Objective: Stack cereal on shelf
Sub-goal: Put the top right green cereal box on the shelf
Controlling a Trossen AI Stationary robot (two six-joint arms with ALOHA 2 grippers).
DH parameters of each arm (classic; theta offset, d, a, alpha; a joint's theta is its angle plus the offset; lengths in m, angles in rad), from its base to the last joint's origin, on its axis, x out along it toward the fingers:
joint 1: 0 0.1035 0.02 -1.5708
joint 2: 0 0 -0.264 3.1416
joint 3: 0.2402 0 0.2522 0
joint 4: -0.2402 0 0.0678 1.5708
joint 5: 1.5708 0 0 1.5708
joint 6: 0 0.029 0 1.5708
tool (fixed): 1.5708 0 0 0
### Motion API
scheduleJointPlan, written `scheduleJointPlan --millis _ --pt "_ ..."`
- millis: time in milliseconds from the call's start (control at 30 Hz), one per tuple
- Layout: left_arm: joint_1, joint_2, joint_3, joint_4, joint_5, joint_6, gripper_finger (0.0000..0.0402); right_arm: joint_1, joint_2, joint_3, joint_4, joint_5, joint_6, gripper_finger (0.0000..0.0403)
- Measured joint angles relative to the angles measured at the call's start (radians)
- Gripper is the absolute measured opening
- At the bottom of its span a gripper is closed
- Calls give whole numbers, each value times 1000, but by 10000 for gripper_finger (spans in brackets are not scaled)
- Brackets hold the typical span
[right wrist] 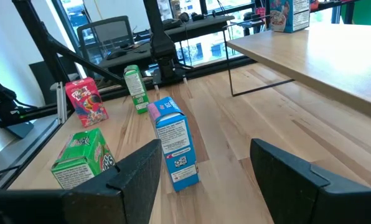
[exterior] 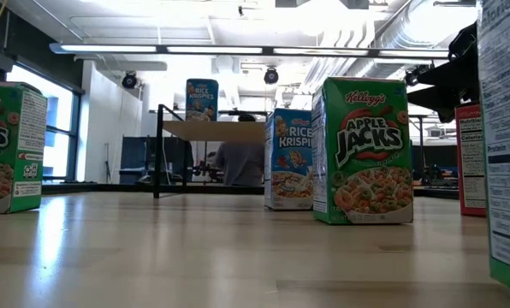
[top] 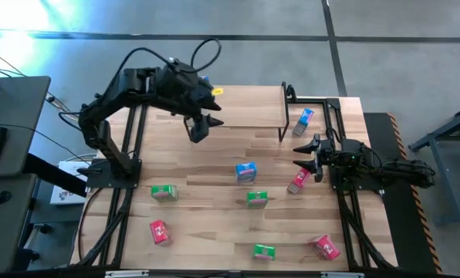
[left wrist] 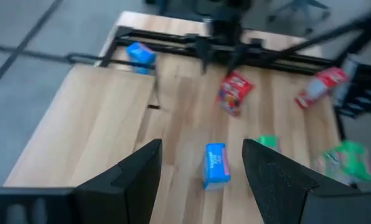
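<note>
The shelf (top: 245, 108) stands at the table's far side. One blue cereal box (exterior: 202, 98) stands upright on its top, mostly hidden under my left arm in the high view. Another blue box (top: 305, 120) lies on the table off the shelf's right end. More cereal boxes are scattered over the table; a blue one (top: 246, 171) and a green one (top: 256, 199) stand near the middle. My left gripper (top: 199, 127) hangs open and empty above the shelf's near edge. My right gripper (top: 306, 158) rests open and empty at the table's right side, beside a red box (top: 298, 180).
Toward the near edge stand a green box (top: 164, 192), a red one (top: 160, 232), a green one (top: 264, 251) and a red one (top: 323, 246). Black arm frames run along both table sides. Bare wood lies between the shelf and the middle boxes.
</note>
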Motion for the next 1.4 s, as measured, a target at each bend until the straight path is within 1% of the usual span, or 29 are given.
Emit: scheduleJointPlan --millis 133,267,433,567,667,767,867,1033,1100,1300,1400 --pt "-22 14 1 4 -78 -87 214 0 0 0 0 0 0 239" --pt "-42 26 -1 0 -123 -170 214 0 0 0 0 0 0 239" --pt "-59 29 0 1 -148 -231 214 0 0 0 1 0 4 239" --pt "-60 28 0 2 -182 -304 214 0 0 0 4 0 75 239" --pt "-59 28 0 2 -185 -362 214 0 0 -1 11 0 112 239" --pt "-62 28 0 2 -185 -406 214 0 0 -1 55 4 130 239" --pt "-66 28 0 2 -185 -448 214 0 0 -1 152 15 190 239" --pt "-70 26 0 2 -185 -465 214 0 0 -1 349 20 210 239" --pt "-70 25 0 2 -185 -465 214 0 0 5 402 20 210 239" --pt "-62 25 0 2 -185 -430 214 0 8 93 423 42 167 239" --pt "-62 25 0 2 -185 -429 214 0 32 170 366 37 139 239"
